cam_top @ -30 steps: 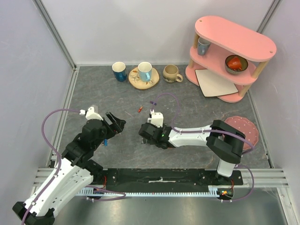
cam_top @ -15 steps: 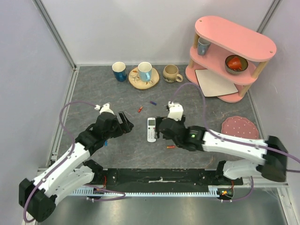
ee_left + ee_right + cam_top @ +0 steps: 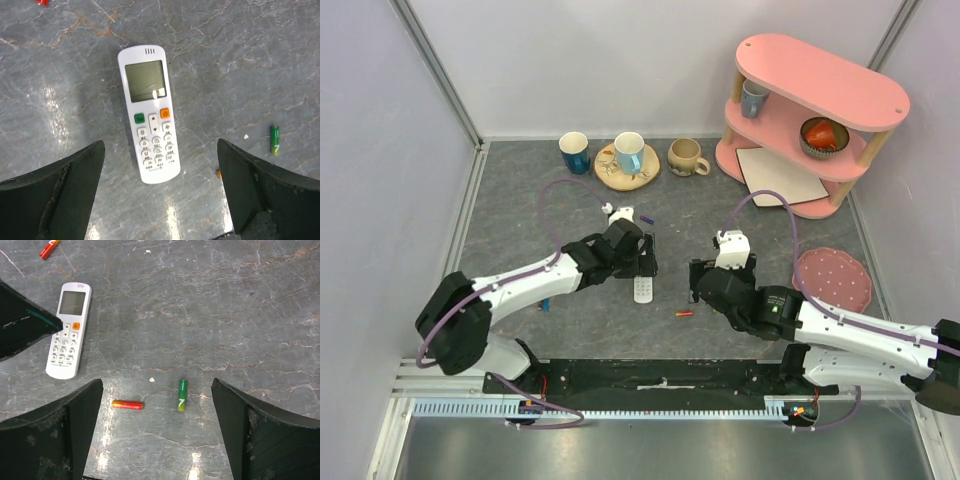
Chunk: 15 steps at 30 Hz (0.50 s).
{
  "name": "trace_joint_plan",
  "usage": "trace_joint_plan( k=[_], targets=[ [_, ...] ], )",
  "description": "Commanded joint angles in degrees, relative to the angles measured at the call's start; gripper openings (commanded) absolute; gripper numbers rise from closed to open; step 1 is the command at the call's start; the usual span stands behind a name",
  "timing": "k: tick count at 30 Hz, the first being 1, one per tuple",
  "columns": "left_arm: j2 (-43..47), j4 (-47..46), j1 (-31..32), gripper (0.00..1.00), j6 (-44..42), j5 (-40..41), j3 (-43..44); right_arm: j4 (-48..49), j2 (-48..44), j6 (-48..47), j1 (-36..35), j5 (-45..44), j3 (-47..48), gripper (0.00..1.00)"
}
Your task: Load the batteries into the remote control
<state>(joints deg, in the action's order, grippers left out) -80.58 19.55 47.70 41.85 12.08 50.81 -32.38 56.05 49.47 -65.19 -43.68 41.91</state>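
The left gripper point(image 3: 160, 150) hangs spread over the remote control point(image 3: 150, 112), while the right gripper point(image 3: 157, 385), also spread, hovers over a red battery point(image 3: 127, 404) and a green battery point(image 3: 183, 395), the remote at its ten o'clock.

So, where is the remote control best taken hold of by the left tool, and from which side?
Probably the two long side edges, near the middle, coming straight down from above. The remote control lies flat, buttons up, slim and long; the open left tool hangs over it with one finger at each long side.
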Motion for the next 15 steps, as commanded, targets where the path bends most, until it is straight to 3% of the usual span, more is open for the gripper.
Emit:
trace_joint_plan(
  k=[1, 15],
  targets=[
    [-5.7, -3.5, 0.1, 0.99, -5.6, 1.5, 4.0, 2.1, -1.6, -0.8, 0.0, -2.1, -0.9, 0.98],
    [-19.7, 0.8, 0.0, 0.88, -7.2, 3.3, 12.3, 5.0, -2.4, -2.1, 0.2, -0.4, -2.2, 0.98]
  ],
)
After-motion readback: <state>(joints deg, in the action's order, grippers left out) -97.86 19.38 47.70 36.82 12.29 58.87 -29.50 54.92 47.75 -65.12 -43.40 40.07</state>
